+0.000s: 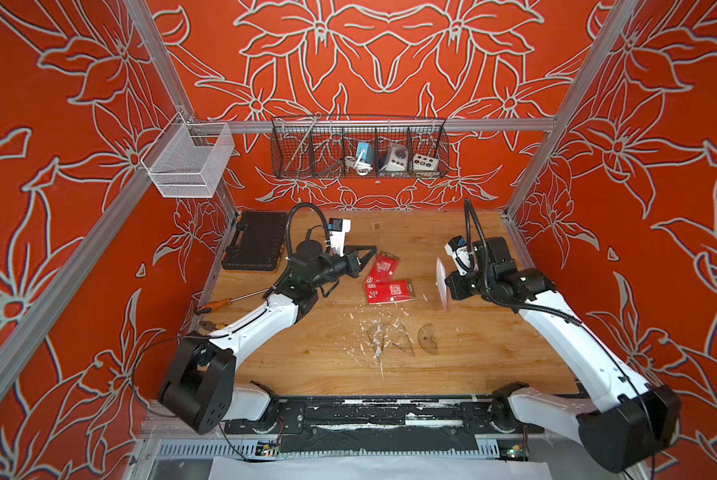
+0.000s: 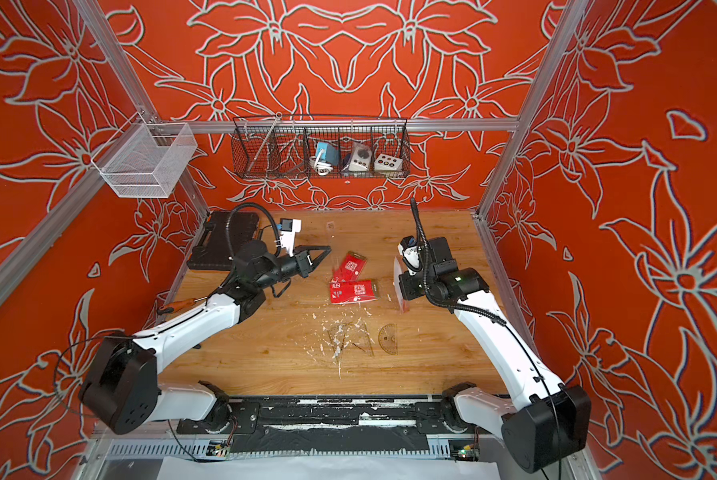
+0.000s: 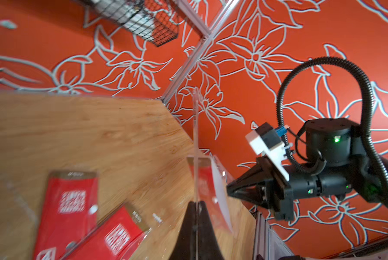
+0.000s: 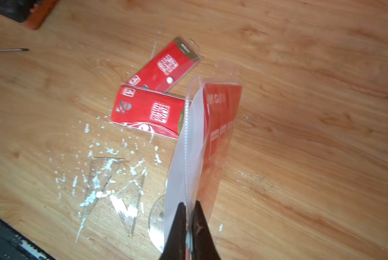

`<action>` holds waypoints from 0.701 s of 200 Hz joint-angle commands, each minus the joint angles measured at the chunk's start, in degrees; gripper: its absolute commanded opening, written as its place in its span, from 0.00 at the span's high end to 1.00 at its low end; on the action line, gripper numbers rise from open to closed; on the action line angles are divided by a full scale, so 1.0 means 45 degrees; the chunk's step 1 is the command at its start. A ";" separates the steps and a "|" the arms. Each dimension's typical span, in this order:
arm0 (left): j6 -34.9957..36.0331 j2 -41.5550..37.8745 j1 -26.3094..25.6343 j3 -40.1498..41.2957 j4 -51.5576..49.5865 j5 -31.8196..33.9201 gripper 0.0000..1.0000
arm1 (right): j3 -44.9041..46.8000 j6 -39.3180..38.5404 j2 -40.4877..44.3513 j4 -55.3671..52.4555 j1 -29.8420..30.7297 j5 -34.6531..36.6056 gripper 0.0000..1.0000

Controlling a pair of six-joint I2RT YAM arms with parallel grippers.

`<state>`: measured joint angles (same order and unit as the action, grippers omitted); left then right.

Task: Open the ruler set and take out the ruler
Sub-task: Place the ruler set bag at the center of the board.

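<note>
Bimanual rig over the wooden table [image 1: 298,365]: the L gripper [image 3: 196,206] has its fingers pressed together on one end of the clear ruler [image 3: 196,135]. The ruler sticks straight out past the tips, edge-on to the L wrist cam and lifted off the board. The R gripper [image 4: 189,204] is likewise clamped tight, pinching one edge of the ruler set pouch [image 4: 213,135], a clear plastic sleeve w/ a red-and-white card inside. In both top views the pouch is held up on edge above the board, right of ctr, and shows as a thin white sliver. The ruler looks to be outside the sleeve, but it is near-invisible in the top views, so whether its far end touches the pouch can't be told. Between the two grippers, flat on the table, lie two more red packs, one [image 1: 384,268] angled and touching the corner of the other [image 1: 388,292]. Nearer the robot bases, among white flecks on the wood, lie clear set squares [image 1: 390,338] and, just beside them, a clear protractor [image 1: 428,340]. A black tool case [image 1: 255,241] sits at the far L corner, w/ an orange-handled screwdriver [image 1: 224,301] along the L edge. On the back rail hangs a black wire basket [image 1: 359,174] holding small devices, and a white mesh basket [image 1: 188,166] hangs on the L rail.
</note>
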<state>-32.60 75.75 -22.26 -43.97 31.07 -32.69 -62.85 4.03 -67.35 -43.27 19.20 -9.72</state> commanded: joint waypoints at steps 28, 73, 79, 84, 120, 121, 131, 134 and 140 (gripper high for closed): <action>0.0328 -0.1053 0.0689 0.3413 -0.2708 -0.1569 1.00 | -0.0340 -0.0321 -0.0577 -0.1667 -0.0917 0.2321 1.00; 0.0318 -0.1567 0.0694 0.4904 -0.3453 -0.1325 1.00 | 0.0883 0.0622 -0.1062 -0.0483 -0.1149 0.3583 1.00; 0.0355 -0.1556 0.0696 0.4982 -0.3537 -0.1282 1.00 | 0.1104 0.0770 -0.1163 -0.0174 -0.1158 0.3614 1.00; 0.0387 -0.1513 0.0708 0.5021 -0.3606 -0.1290 1.00 | 0.1259 0.0924 -0.1295 0.0000 -0.1172 0.3670 1.00; 0.0301 -0.0466 0.0701 0.5035 -0.3236 -0.1681 1.00 | 0.1922 0.1506 -0.2870 0.0625 -0.1193 0.4340 1.00; 0.0296 -0.0446 0.0705 0.5039 -0.3215 -0.1672 1.00 | 0.1929 0.1516 -0.2907 0.0637 -0.1197 0.4373 1.00; 0.0263 -0.0284 0.0720 0.5090 -0.3046 -0.1579 1.00 | 0.2131 0.1613 -0.3162 0.0922 -0.1220 0.4443 1.00; 0.0253 -0.0237 0.0712 0.5083 -0.2994 -0.1542 1.00 | 0.2216 0.1644 -0.3200 0.1023 -0.1227 0.4434 1.00; 0.0237 -0.0162 0.0712 0.5112 -0.2953 -0.1492 1.00 | 0.2379 0.1706 -0.3225 0.1244 -0.1240 0.4375 1.00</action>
<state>-31.81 73.43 -19.42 -21.52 15.70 -38.79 -54.35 8.93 -80.49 -41.19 14.11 7.14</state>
